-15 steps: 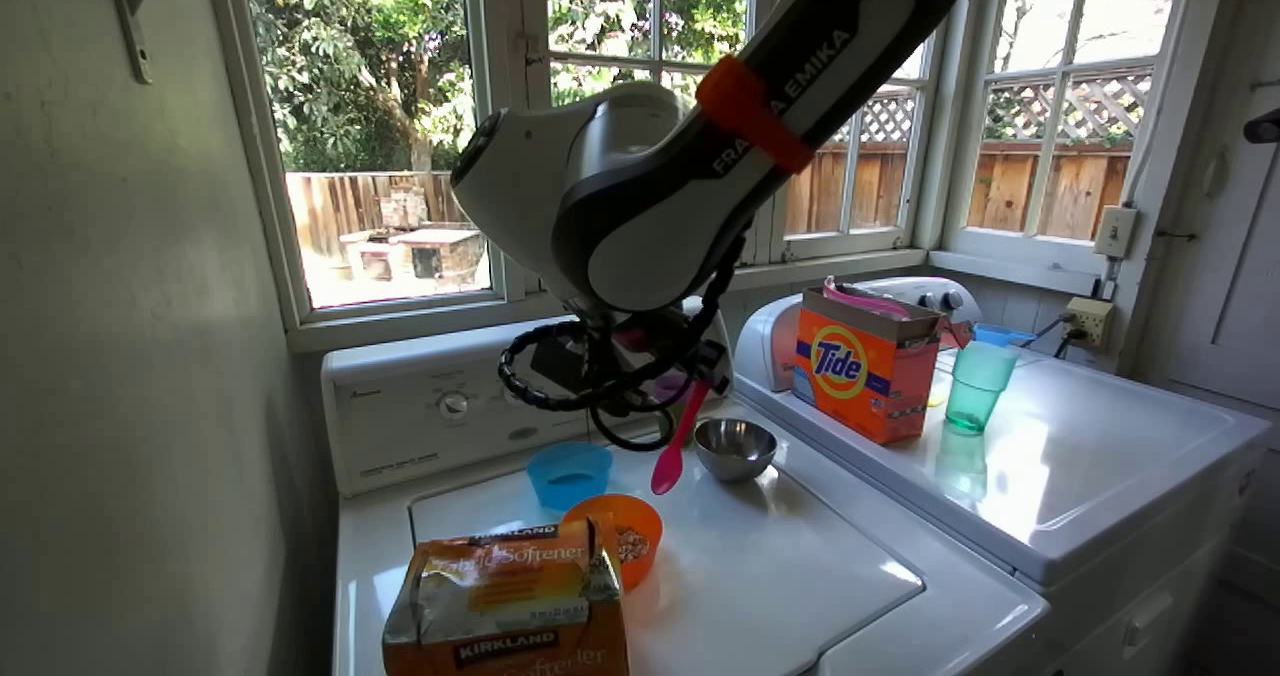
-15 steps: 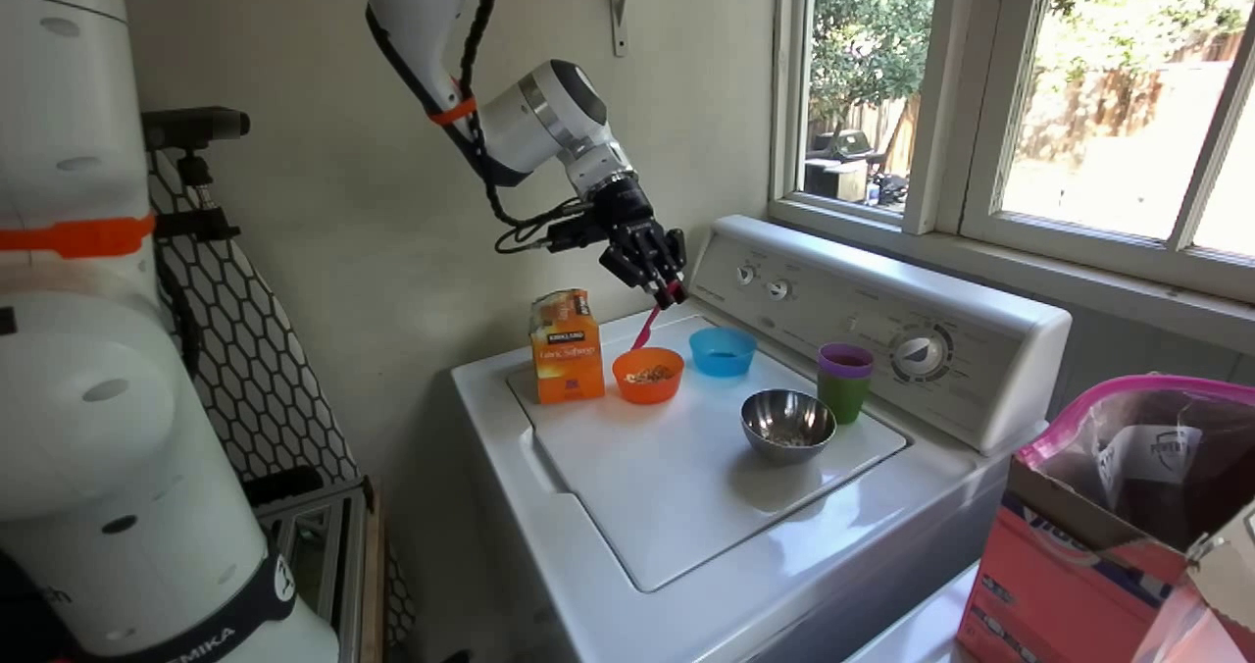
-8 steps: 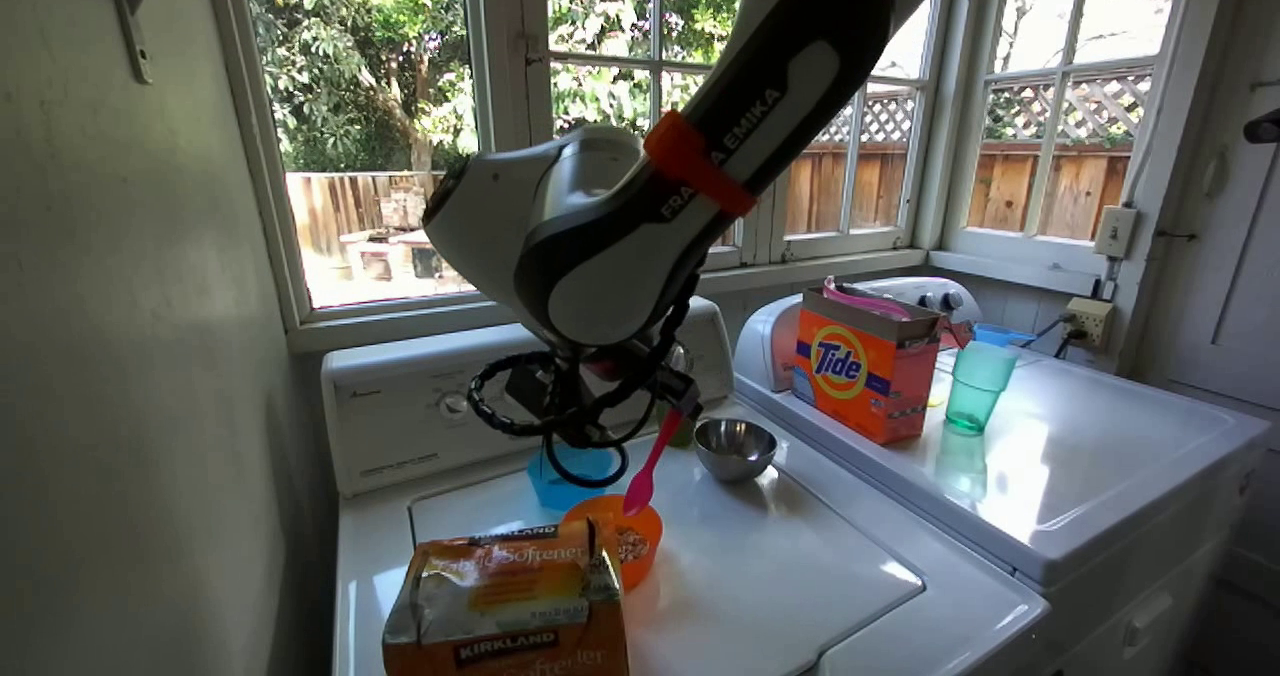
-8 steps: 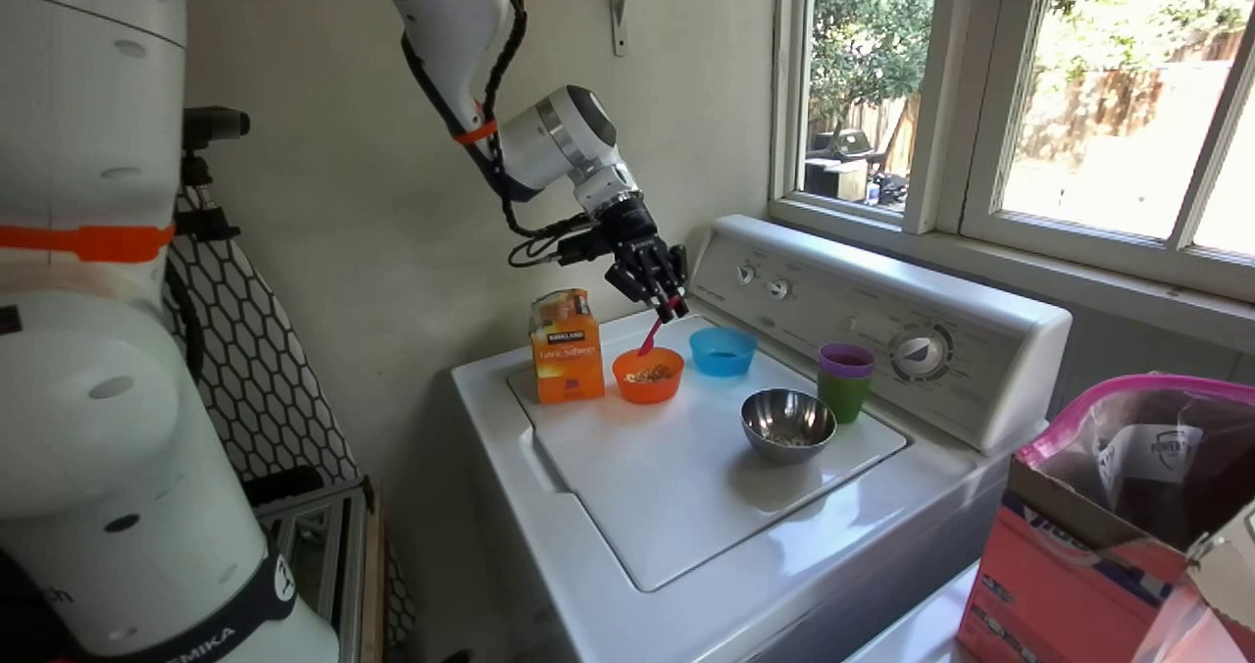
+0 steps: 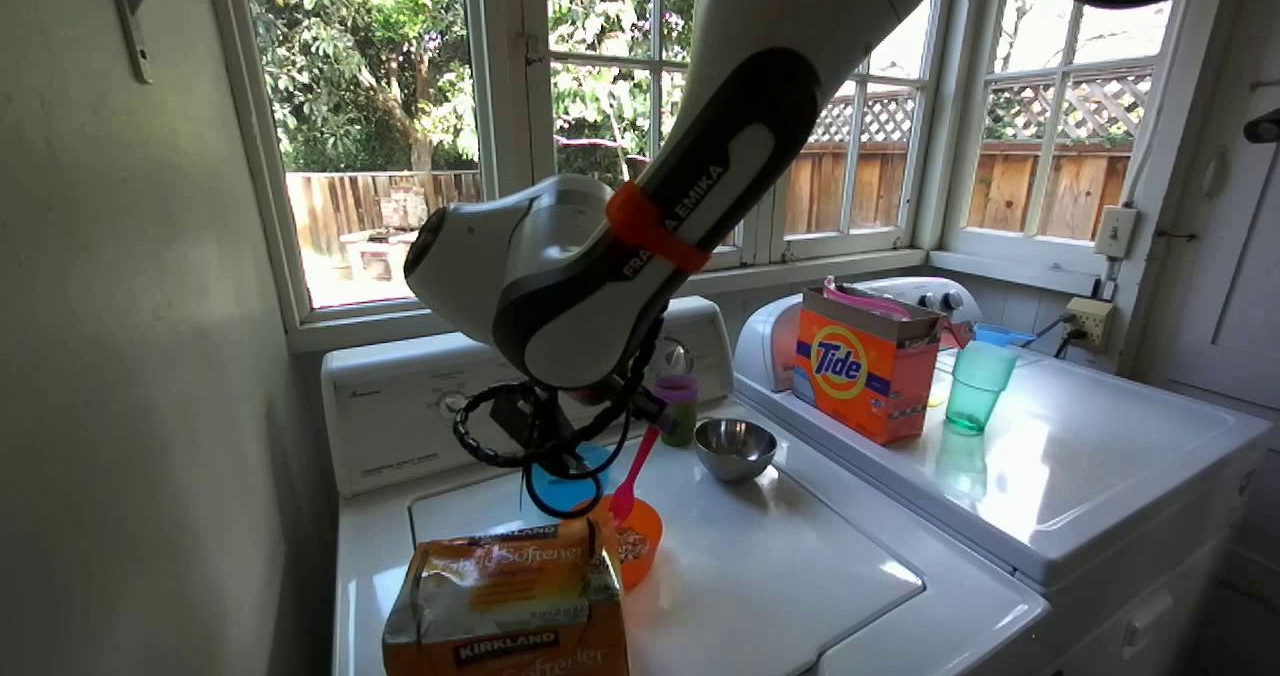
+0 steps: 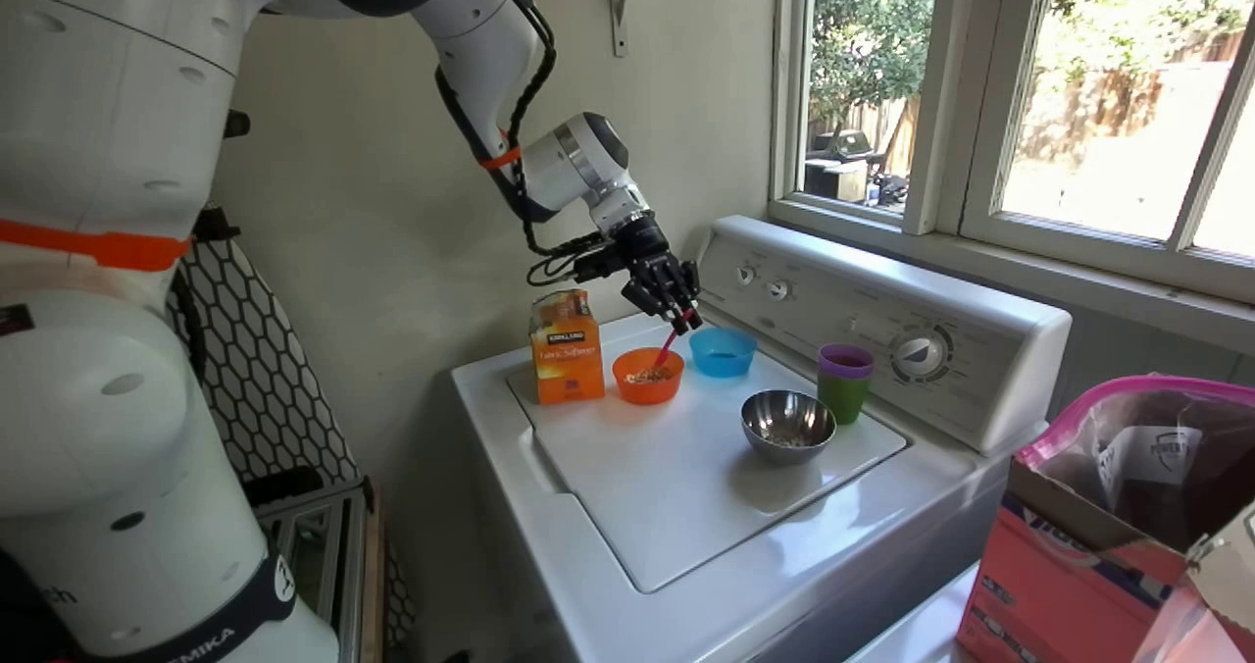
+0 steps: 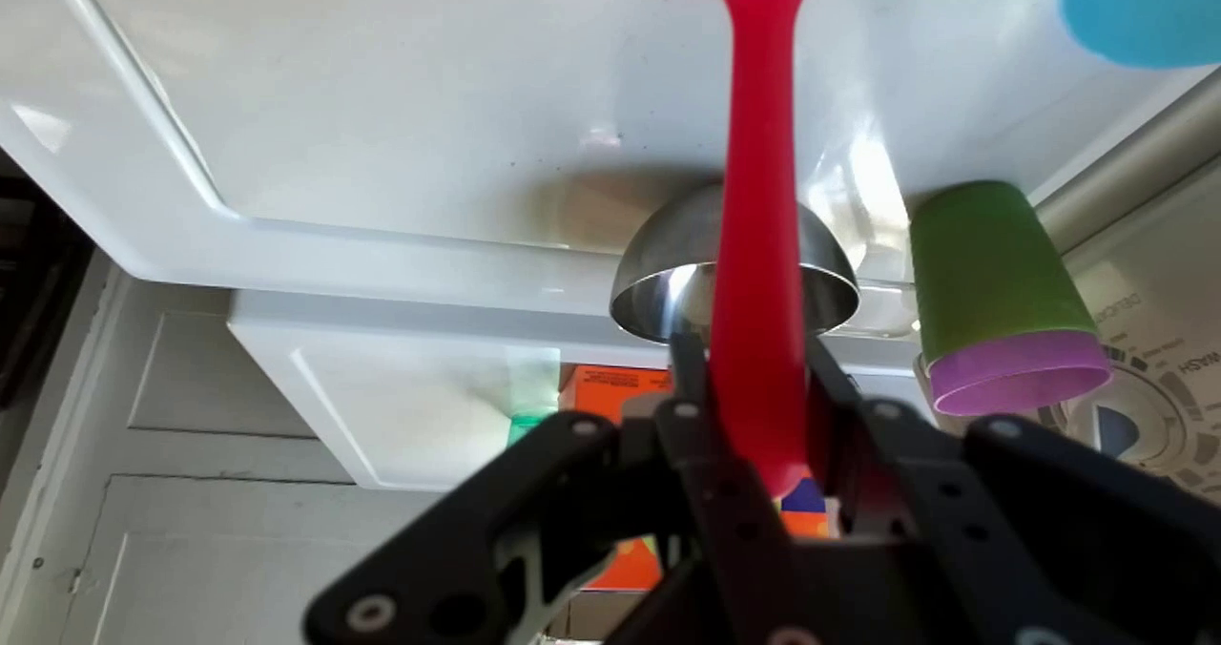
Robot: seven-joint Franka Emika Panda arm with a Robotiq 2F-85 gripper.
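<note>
The fingers [image 7: 689, 383] are drawn nearly together, gripping the handle of a pink spoon [image 7: 761, 216] between them. Compared with a second ago, they have come down toward the table [image 6: 608, 467], and the spoon's head, previously higher, now sits at the mouth of the orange bowl [image 6: 648, 392] below the fingers. The spoon slants, its head pointing down and away from the fingers; in the wrist view its long axis runs straight ahead of them. Lower down, near the fingers, stands the blue bowl [image 6: 723, 360]; the steel bowl [image 6: 784, 450] is farther off.
</note>
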